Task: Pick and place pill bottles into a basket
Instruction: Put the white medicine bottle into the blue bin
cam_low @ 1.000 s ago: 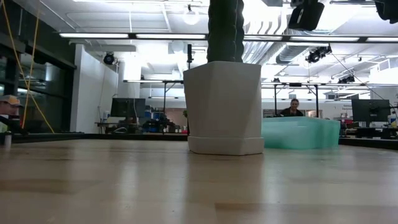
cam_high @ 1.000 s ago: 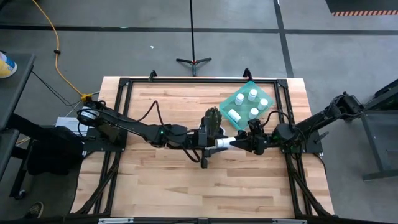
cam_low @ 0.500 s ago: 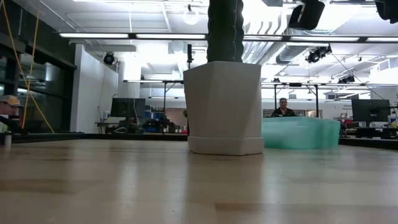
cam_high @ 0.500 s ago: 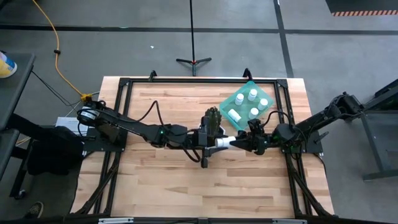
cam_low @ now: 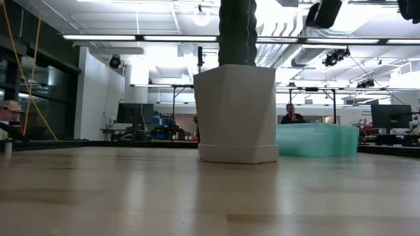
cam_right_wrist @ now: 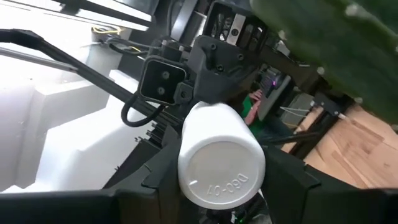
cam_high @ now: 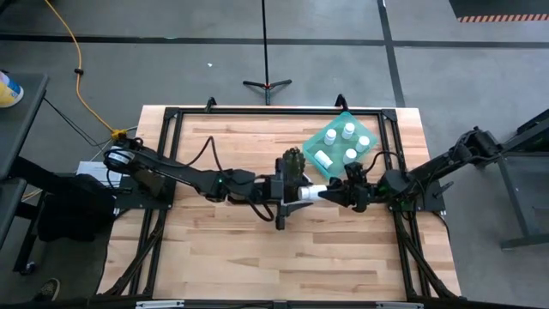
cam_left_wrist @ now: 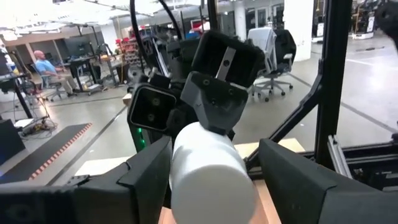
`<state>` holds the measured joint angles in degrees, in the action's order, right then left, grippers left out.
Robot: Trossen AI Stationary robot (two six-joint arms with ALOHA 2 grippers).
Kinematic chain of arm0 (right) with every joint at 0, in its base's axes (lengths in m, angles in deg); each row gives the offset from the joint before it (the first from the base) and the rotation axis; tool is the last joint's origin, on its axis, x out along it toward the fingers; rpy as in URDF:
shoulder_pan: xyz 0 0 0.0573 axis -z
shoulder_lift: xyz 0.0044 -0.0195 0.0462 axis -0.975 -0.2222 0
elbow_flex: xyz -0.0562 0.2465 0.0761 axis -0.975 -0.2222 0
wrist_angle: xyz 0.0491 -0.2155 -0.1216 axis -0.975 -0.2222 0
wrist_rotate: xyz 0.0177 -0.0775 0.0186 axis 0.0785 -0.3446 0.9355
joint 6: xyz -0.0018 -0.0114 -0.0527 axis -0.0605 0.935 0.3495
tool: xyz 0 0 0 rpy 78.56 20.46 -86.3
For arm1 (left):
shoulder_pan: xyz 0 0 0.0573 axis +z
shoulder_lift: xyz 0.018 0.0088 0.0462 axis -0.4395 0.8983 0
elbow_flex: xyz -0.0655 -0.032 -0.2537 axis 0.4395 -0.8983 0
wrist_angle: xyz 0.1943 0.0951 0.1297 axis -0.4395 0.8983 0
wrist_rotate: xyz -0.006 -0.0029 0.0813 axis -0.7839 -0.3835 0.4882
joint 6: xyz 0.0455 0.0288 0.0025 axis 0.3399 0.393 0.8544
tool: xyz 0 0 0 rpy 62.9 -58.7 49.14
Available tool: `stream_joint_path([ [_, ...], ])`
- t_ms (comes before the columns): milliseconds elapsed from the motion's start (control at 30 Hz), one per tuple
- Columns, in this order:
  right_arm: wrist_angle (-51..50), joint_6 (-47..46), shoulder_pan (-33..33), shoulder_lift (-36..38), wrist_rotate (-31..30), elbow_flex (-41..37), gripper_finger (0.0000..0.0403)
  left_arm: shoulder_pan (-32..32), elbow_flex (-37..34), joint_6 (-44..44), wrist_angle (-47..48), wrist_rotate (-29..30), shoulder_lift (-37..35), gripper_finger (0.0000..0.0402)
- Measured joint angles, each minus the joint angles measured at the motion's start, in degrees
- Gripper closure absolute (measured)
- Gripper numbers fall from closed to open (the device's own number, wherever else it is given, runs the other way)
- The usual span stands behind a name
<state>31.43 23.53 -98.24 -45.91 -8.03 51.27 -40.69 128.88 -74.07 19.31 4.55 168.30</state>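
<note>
Above the middle of the wooden tabletop (cam_high: 223, 249), just in front of the cactus (cam_high: 292, 162) in its white faceted pot (cam_low: 236, 111), a white pill bottle (cam_high: 310, 193) lies level between the two arms. The right gripper (cam_high: 334, 194) has its jaws clamped on one end of it, while the left gripper (cam_high: 294, 195) sits at the other end with its jaws spread a little wider than the bottle. Five more pill bottles (cam_high: 349, 130) sit in the teal basket (cam_high: 319, 130) near the tabletop's far right corner.
</note>
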Motion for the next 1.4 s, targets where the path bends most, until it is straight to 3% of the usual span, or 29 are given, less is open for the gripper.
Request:
stream_joint_path([
  [267, -0.77, 3.20, -0.02, 3.95, -0.64, 0.00, 0.0238, -0.02, 0.00, 0.24, 3.54, -0.05, -4.92, 0.0162],
  [467, -2.89, 6.17, -0.02, 7.31, -2.48, 0.00, 0.0238, -0.06, 0.00, -0.54, 19.55, -0.26, -12.63, 0.0203],
  [700, -8.31, 9.95, 0.08, 13.20, -5.03, 0.00, 0.0238, -0.06, -0.07, -7.33, 43.04, 3.32, -23.54, 0.0321],
  [767, -11.19, 10.82, 0.08, 15.45, -5.99, 0.00, 0.0238, -0.04, -1.65, -9.70, 48.55, 5.78, -26.56, 0.0365],
  [833, -13.67, 10.99, 0.07, 17.60, -7.74, 0.02, 0.0238, -0.04, -5.27, -12.50, 52.18, 8.52, -30.02, 0.0380],
  [967, -18.12, 12.17, 0.07, 21.93, -9.77, 0.02, 0.0238, -0.02, -16.54, -16.33, 48.52, 13.17, -37.44, 0.0356],
  [1067, -20.91, 12.50, 0.09, 24.94, -10.70, 0.02, 0.0238, 0.01, -26.91, -16.97, 41.08, 13.06, -43.59, 0.0350],
  [1200, -24.58, 13.02, 0.09, 28.54, -13.22, 0.03, 0.0238, 0.01, -39.32, -13.64, 30.55, 12.04, -52.21, 0.0381],
  [1400, -30.59, 13.34, 0.09, 33.26, -16.79, 0.02, 0.0238, 0.01, -51.42, -9.47, 21.90, 14.08, -67.02, 0.0361],
])
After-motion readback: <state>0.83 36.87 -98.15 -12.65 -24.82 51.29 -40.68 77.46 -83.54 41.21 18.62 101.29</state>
